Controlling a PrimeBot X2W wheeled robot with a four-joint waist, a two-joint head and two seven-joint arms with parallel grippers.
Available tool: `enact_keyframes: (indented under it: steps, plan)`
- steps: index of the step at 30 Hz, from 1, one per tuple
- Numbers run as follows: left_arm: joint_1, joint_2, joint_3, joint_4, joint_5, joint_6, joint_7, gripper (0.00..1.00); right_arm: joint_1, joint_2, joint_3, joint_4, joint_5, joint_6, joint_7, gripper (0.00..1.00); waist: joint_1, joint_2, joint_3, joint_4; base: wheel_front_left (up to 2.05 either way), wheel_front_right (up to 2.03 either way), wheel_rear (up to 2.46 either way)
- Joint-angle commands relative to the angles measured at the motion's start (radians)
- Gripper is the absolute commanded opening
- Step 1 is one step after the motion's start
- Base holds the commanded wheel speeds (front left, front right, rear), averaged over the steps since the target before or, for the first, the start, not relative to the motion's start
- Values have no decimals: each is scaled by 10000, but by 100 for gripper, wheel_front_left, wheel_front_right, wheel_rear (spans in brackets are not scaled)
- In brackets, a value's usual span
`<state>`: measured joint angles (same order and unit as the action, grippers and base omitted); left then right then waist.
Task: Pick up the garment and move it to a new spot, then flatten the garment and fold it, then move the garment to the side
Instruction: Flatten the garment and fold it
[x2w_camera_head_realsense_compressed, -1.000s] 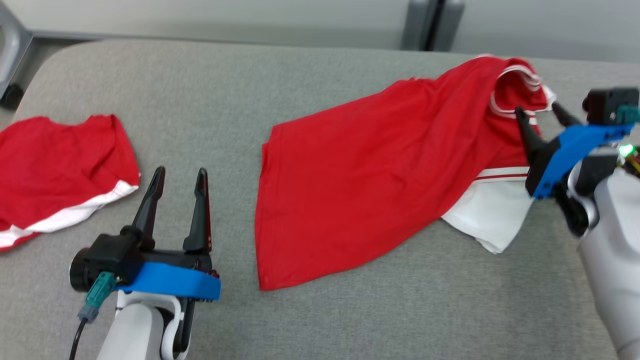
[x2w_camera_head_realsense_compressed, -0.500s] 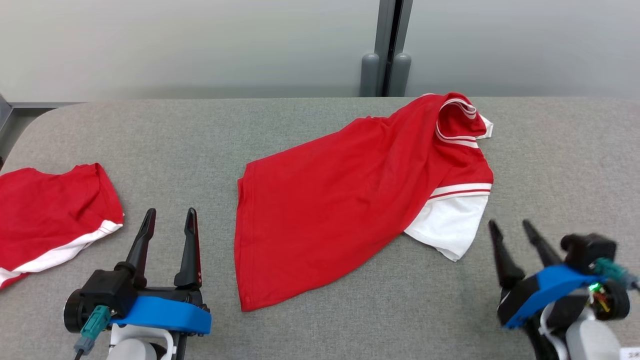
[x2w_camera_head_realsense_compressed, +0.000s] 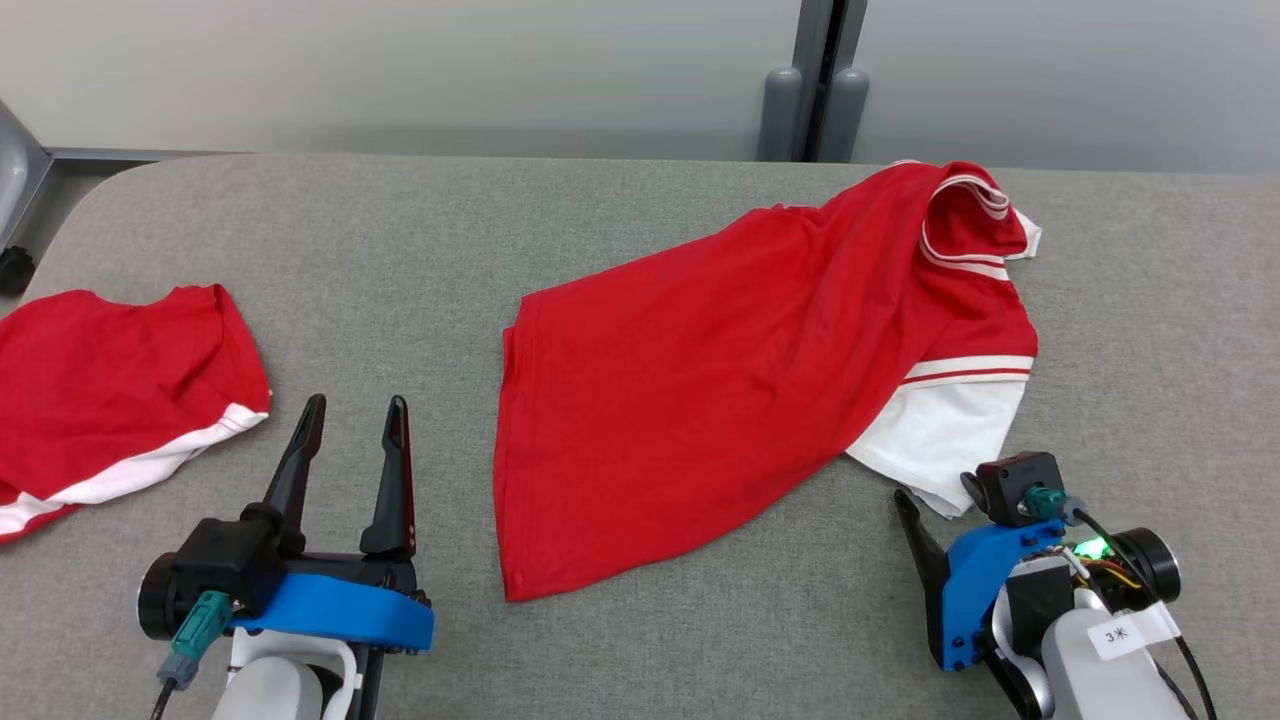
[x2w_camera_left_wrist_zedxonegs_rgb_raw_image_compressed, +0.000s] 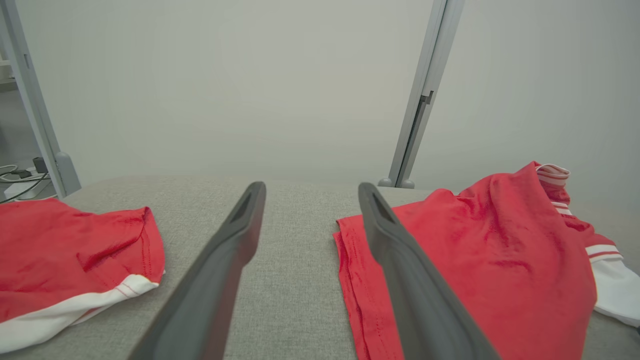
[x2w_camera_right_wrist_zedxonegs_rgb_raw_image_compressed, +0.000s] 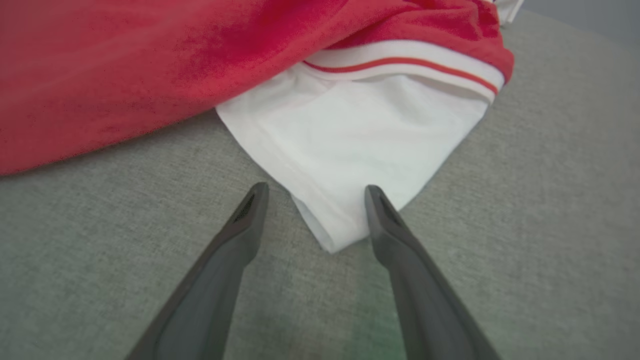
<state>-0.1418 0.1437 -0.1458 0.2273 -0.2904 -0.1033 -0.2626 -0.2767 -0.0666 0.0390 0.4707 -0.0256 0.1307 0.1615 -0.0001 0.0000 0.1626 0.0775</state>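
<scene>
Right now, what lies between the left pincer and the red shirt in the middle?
Bare grey surface only, between left pincer and shirt, seen in the head view.

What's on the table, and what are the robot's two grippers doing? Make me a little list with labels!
table: grey, fabric-covered
red shirt: lying rumpled right of the middle, not flat yet
white sleeve: pokes out at the shirt's near right side
other red garment: at the table's left edge, white band along its hem
left gripper: open, above bare table between the two garments
right gripper: open, fingertips either side of the sleeve's corner, holding nothing
</scene>
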Motion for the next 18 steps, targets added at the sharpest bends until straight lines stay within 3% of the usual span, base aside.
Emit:
enact_keyframes:
  steps: [1, 4, 5, 7, 12, 18]
  plan:
    - [-152, 15, -40, -5, -39, -5, -18, 100, -205, -83, 35, 339, -194, 1, 7, 100, 1, 0, 122, 118, 0, 0, 0]
    - [-211, 4, -83, 19, -59, -16, -20, 100, -577, -194, -6, 1072, -410, 1, -112, 100, 1, 0, 199, 197, 0, 0, 0]
    - [-219, -3, -81, 21, -65, -6, -21, 100, -641, -225, -29, 1281, -421, 0, -209, 56, 1, 0, 212, 207, 0, 0, 0]
    - [-187, 1, -58, 20, -71, 32, -22, 100, -727, -269, -129, 1532, -443, 0, -394, 0, 1, 0, 219, 191, 0, 0, 0]
    - [-11, 50, 84, 5, -114, 119, -26, 100, -449, -371, -1019, 1251, -380, 1, -1122, 0, 1, 0, 89, -79, 0, 0, 0]
    - [155, 71, 242, -75, -159, 234, -29, 100, 781, -331, -2056, -255, -320, 1, -1133, 0, 1, 0, -100, -489, 0, 0, 0]
